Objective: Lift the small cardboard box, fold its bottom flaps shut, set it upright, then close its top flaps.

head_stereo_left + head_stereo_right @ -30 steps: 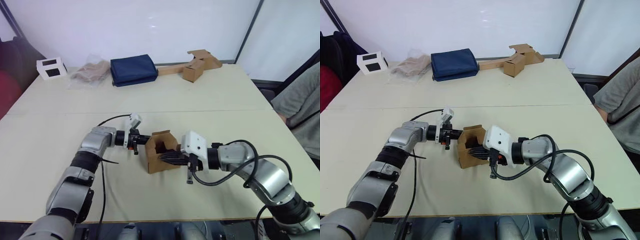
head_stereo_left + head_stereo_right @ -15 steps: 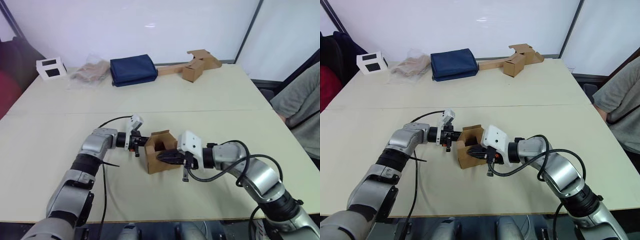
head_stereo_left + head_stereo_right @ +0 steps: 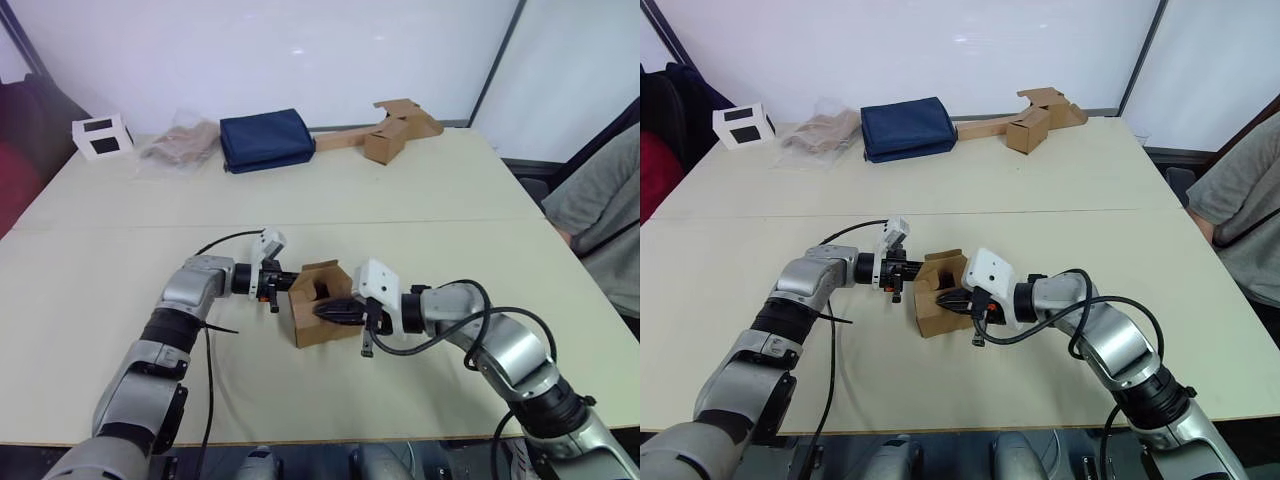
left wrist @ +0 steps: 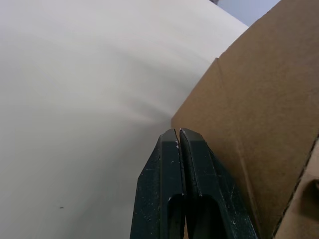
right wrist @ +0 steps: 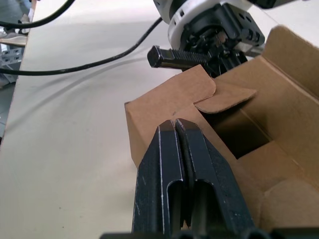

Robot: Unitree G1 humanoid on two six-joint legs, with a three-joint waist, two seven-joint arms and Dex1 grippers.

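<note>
Two grippers on one box. My left gripper (image 3: 283,282) is pinched together with nothing between its fingers, tips just beside the box's left wall. The box (image 3: 322,316) sits on the table (image 3: 430,190) well in from its front edge, between my arms, with its open end turned up and toward my right arm. The flaps (image 5: 214,92) there are partly folded over the opening, one curved tab lying across it, a dark gap below. My right gripper (image 3: 330,311) is also closed and empty, fingers pushed against the flaps at the opening.

Handling judgement: thin corrugated, empty, so light and apt to slide if pushed from one side only. Walls are stiff along the creases and flaps springy. Best hold is across two opposite walls, near an edge.
</note>
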